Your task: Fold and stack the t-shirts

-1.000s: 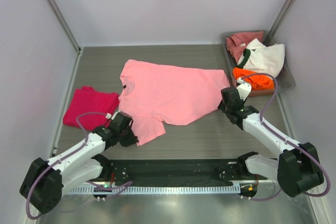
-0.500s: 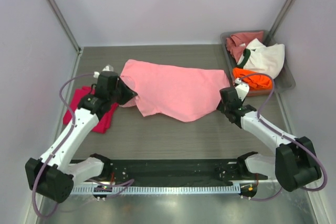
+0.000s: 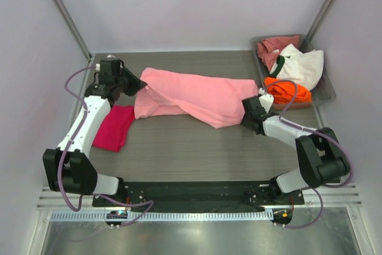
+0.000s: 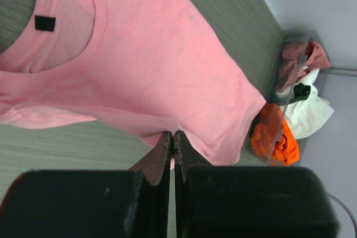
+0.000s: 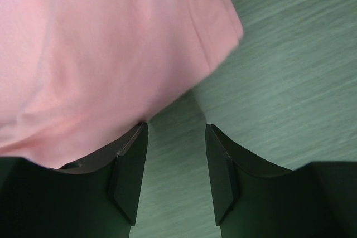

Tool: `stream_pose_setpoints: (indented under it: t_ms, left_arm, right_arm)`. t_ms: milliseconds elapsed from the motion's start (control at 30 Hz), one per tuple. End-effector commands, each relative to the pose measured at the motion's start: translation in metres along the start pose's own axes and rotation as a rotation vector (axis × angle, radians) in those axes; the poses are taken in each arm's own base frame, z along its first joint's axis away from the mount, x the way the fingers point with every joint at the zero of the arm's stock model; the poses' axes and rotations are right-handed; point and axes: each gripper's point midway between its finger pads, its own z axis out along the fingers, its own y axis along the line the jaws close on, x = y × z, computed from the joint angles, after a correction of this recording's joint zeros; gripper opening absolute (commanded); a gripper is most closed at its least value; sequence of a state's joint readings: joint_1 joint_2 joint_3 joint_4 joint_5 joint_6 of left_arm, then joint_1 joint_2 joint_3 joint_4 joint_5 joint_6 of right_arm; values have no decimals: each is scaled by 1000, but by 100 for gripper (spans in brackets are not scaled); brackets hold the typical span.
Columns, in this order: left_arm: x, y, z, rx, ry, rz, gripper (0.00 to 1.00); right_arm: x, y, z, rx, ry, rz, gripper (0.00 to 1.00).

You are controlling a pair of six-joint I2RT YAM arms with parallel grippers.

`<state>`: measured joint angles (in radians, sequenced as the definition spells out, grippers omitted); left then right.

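Observation:
The light pink t-shirt (image 3: pixel 191 97) lies folded over across the middle of the table. It also fills the left wrist view (image 4: pixel 139 65), neck label up. My left gripper (image 3: pixel 132 83) is shut on its left edge at the far left; its jaws pinch pink cloth (image 4: pixel 173 137). My right gripper (image 3: pixel 246 114) is open and empty at the shirt's right end. The shirt's hem (image 5: pixel 100 54) lies behind its left finger (image 5: pixel 131 165). A folded magenta-red t-shirt (image 3: pixel 114 126) lies at the left, partly under my left arm.
A grey tray (image 3: pixel 325 91) at the back right holds the orange (image 3: pixel 287 91), white dark-trimmed (image 3: pixel 304 64) and dusty rose (image 3: pixel 273 46) t-shirts. White walls close in the table on the left, back and right. Bare wood-grain table (image 5: pixel 279 54) shows between the right fingers.
My left gripper has swung from the near left to the far left with the pink shirt's edge, folding the near half over. My right gripper has shifted a little to the left.

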<state>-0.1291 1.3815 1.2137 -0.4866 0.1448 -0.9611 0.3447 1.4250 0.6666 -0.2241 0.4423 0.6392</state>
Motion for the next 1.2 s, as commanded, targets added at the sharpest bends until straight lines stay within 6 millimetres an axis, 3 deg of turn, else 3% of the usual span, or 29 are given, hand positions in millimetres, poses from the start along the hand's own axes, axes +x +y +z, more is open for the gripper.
stream_pose_setpoints:
  t_ms: [0,200,233,267,300,367,400,633,667,700,767,800,833,867,900,967,1033,1133,1167]
  left_arm:
    - [-26,-27,-10,105,-47,-2,0]
    - [-46,-26,-9,107,-89,-15,0]
    - [-48,-26,-8,105,-93,-16,0]
    - [-51,-28,-5,105,-93,-15,0]
    - [-53,-29,-4,104,-96,-14,0]
    - [-57,-29,2,99,-100,-14,0]
    - [-58,-29,4,96,-102,-12,0]
    - [-74,-25,22,43,-132,-9,0]
    - [-76,-24,25,37,-134,-12,0]
    - [-78,-25,31,38,-139,-17,0]
    - [-87,-23,36,17,-166,-22,0]
    - [-91,-21,40,7,-173,-27,0]
    - [-98,-26,45,8,-184,-27,0]
    - [-100,-26,49,5,-181,-26,0]
    - [-102,-27,51,-3,-175,-23,0]
    - [-107,-28,59,-14,-174,-21,0]
    - [-109,-27,64,-24,-176,-18,0]
    - [-115,-25,68,-41,-192,-18,0]
    - [-115,-23,72,-46,-187,-19,0]
  right_arm:
    - [-39,23,8,-16,-94,54,51]
    - [-55,37,31,5,-93,53,47]
    - [-58,41,34,5,-92,51,41]
    - [-61,45,36,-1,-91,44,20]
    - [-74,55,36,-18,-111,54,15]
    - [-76,61,43,-5,-92,41,1]
    - [-91,70,41,-20,-111,47,1]
    - [-139,94,39,-59,-145,58,1]
    - [-139,96,47,-57,-131,57,1]
    - [-153,102,50,-83,-134,77,1]
    - [-152,105,70,-76,-88,84,1]
    - [-172,114,70,-101,-110,103,1]
    - [-175,114,77,-105,-85,97,1]
    - [-176,115,83,-101,-67,91,29]
    - [-184,122,87,-112,-63,85,50]
    - [-183,123,82,-123,-47,67,71]
    - [-185,119,68,-145,-74,80,72]
    - [-175,108,52,-173,-86,86,66]
    - [-172,106,47,-181,-91,87,60]
